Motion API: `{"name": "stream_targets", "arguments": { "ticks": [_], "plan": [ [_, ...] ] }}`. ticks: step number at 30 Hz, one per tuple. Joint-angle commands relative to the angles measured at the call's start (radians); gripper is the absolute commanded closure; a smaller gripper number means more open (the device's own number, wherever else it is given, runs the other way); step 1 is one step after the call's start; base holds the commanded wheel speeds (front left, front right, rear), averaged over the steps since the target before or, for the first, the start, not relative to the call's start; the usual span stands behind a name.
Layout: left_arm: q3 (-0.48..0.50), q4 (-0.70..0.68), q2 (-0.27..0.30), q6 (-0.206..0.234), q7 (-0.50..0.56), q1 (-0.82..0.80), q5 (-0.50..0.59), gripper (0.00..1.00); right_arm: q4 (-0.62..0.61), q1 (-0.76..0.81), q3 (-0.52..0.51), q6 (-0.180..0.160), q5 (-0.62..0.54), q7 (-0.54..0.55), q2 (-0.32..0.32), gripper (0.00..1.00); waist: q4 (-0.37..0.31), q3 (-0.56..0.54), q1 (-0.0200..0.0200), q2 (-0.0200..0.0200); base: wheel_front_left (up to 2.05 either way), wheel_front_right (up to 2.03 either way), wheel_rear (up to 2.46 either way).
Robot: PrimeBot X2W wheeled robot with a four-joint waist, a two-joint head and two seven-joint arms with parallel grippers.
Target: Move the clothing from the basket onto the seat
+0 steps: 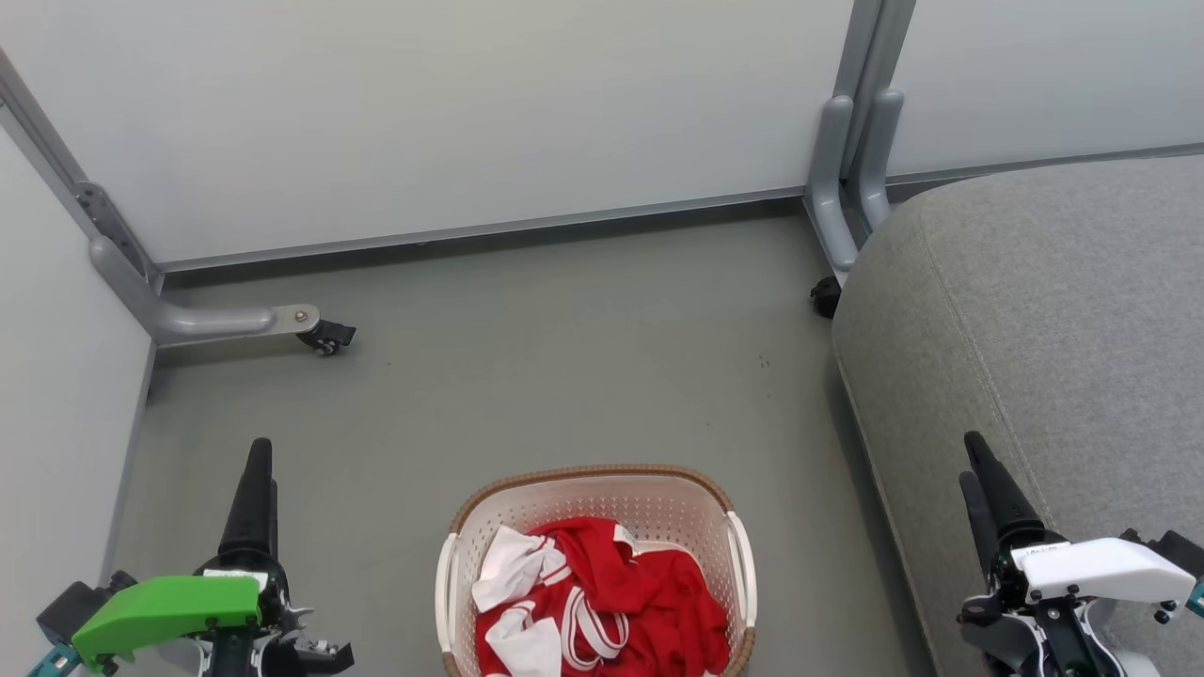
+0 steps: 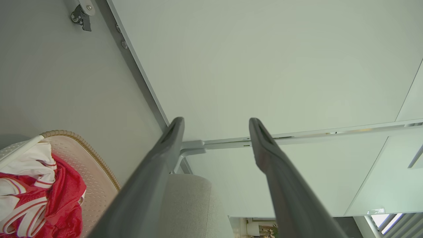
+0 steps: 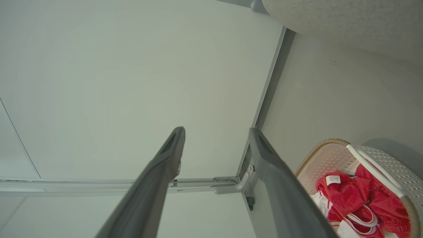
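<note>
The cream basket (image 1: 591, 472) with a brown rim stands on the floor at the bottom centre. The red clothing (image 1: 649, 592) with white trim lies bunched inside it. To the right, the big grey seat (image 1: 1035, 320) has a bare top. My left gripper (image 1: 256, 461) hangs open and empty to the left of the basket. Over the seat's near edge, my right gripper (image 1: 971, 459) is open and empty too. In the left wrist view, the left gripper (image 2: 215, 120) points at the wall, past the basket (image 2: 94, 158), clothing (image 2: 62, 188) and seat (image 2: 190, 205). The right wrist view has the right gripper (image 3: 216, 129), basket (image 3: 325, 142), clothing (image 3: 350, 195) and seat (image 3: 347, 19).
Pale partition walls close off the back and left. Their grey feet carry black casters, one at the left (image 1: 325, 336) and one beside the seat's far corner (image 1: 825, 296). Grey-green floor (image 1: 564, 357) stretches between the basket and the back wall.
</note>
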Motion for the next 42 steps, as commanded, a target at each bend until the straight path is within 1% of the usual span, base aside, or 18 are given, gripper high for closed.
{"name": "stream_targets", "arguments": {
  "ticks": [1, 10, 18, 26, 32, 42],
  "plan": [
    [-0.002, -0.027, 0.005, 0.000, -0.011, -0.013, 0.050, 0.00, -0.021, -0.013, 0.002, 0.000, -0.044, -0.012, -0.006, 0.00, -0.001, 0.000, 0.0000, 0.0000, 0.00, 0.00, 0.00],
    [-0.027, -0.085, 0.006, 0.037, -0.050, 0.011, 0.227, 0.00, -0.060, -0.010, 0.032, 0.000, -0.263, -0.051, -0.006, 0.00, -0.006, 0.000, 0.0000, 0.0000, 0.00, 0.00, 0.00],
    [-0.065, -0.121, 0.007, 0.052, -0.081, 0.026, 0.370, 0.00, -0.119, 0.005, 0.059, 0.000, -0.424, -0.083, -0.016, 0.00, -0.006, 0.002, 0.0000, 0.0000, 0.00, 0.00, 0.00],
    [-0.105, -0.157, 0.007, 0.080, -0.110, 0.034, 0.524, 0.00, -0.161, 0.022, 0.087, 0.000, -0.544, -0.112, -0.024, 0.00, -0.003, 0.005, 0.0000, 0.0000, 0.00, 0.00, 0.00],
    [-0.140, -0.174, 0.008, 0.092, -0.131, 0.040, 0.638, 0.00, -0.156, 0.033, 0.094, 0.000, -0.634, -0.132, -0.023, 0.00, -0.001, 0.005, 0.0000, 0.0000, 0.00, 0.00, 0.00],
    [-0.176, -0.192, 0.008, 0.118, -0.162, 0.050, 0.755, 0.00, -0.153, 0.046, 0.102, 0.000, -0.760, -0.163, -0.014, 0.00, 0.002, 0.002, 0.0000, 0.0000, 0.00, 0.00, 0.00]
  ]
}}
